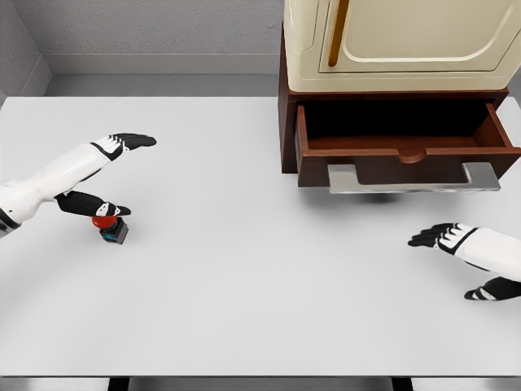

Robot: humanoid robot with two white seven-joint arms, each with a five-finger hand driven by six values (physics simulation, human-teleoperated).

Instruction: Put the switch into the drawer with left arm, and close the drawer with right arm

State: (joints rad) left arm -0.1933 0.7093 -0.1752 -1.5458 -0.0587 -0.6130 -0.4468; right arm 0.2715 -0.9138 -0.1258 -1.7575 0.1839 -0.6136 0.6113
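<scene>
My left hand (110,175) sits at the left side of the frame, over the small switch with a red round button on a dark blue-grey box (111,226). The switch stands on the flat white surface (244,269), at mid-left, well apart from the drawer. My thumb (102,208) reaches down to the red button and seems to touch its top, while my long black-tipped fingers (134,141) stretch out toward the upper part of the frame, away from the switch. So my left fingers are spread wide and hold nothing yet; the hand is not yet round the switch, nor gripping it.

I judge the step in hand to be the reach and grasp of the switch, the very start of the task. The dark brown wooden drawer with a flat grey metal handle (407,147) stands pulled open at the upper right, under the cream-coloured cabinet (399,45), and its inside looks dark and bare as far as I can see.

My right hand (456,240) rests low at the right edge, below the drawer front, fingers relaxed and holding nothing.

Next I need to bring my left fingers down and round the switch body, close against the thumb, then lift and carry it rightward across the surface to the open drawer.
</scene>
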